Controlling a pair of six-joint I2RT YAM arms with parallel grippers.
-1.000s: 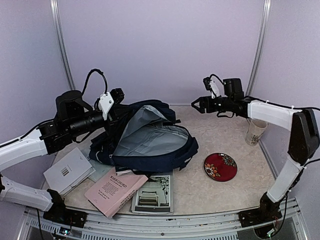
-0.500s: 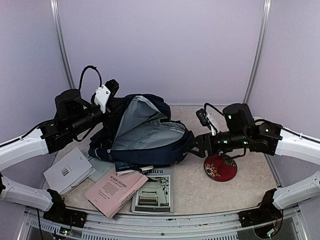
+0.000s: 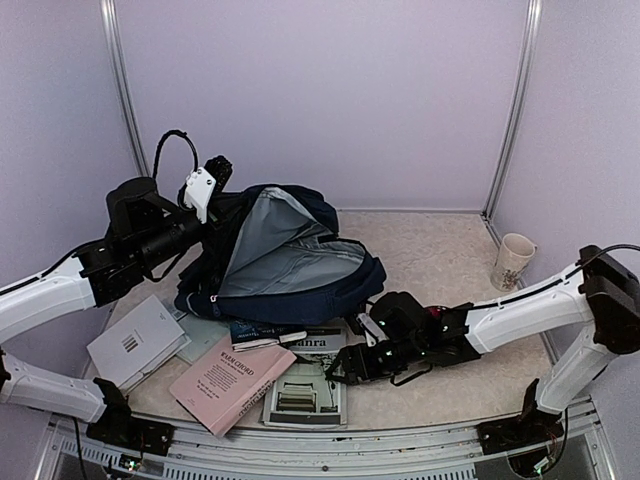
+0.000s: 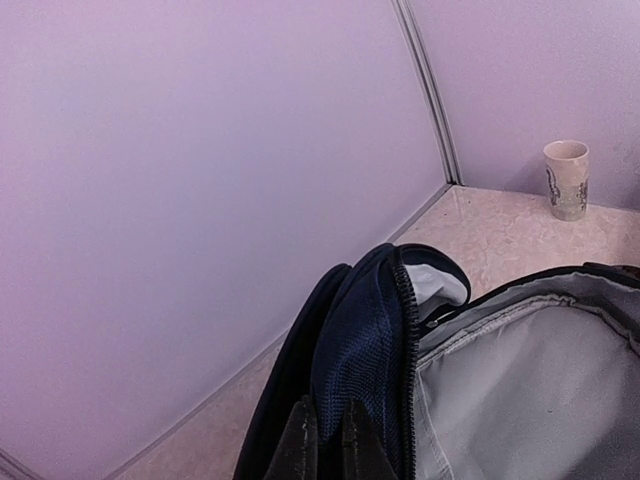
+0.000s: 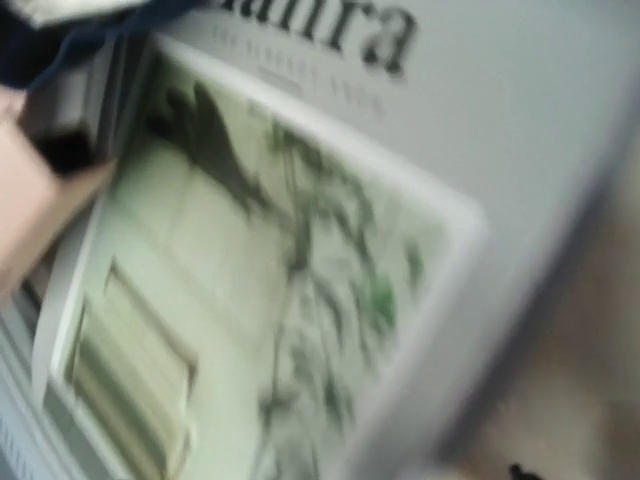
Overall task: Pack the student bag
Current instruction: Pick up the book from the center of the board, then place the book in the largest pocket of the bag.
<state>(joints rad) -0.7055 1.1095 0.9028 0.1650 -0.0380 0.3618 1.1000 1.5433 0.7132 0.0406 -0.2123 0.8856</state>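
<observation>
The student bag (image 3: 300, 290), a big navy backpack, lies at the table's middle with its main compartment unzipped and the grey lining (image 3: 285, 262) showing. My left gripper (image 3: 213, 197) is shut on the navy fabric of the bag's upper rim and holds that flap raised. The left wrist view shows its fingers (image 4: 300, 445) pinching the rim (image 4: 365, 350) beside the zipper. My right gripper (image 3: 340, 373) hovers low over a grey picture book (image 3: 300, 395) in front of the bag. The blurred right wrist view is filled by that book's cover (image 5: 250, 260); the jaws stand apart, holding nothing.
A pink book (image 3: 228, 380) and a grey book (image 3: 135, 342) lie left of the picture book. A dark booklet (image 3: 262, 334) is tucked against the bag's front edge. A mug (image 3: 513, 262) stands at the far right by the wall, and shows as the mug (image 4: 566, 178) in the left wrist view.
My right arm swung from high at the back right down and left to the picture book, now covering the red plate. My left gripper lifted the bag's rim slightly higher.
</observation>
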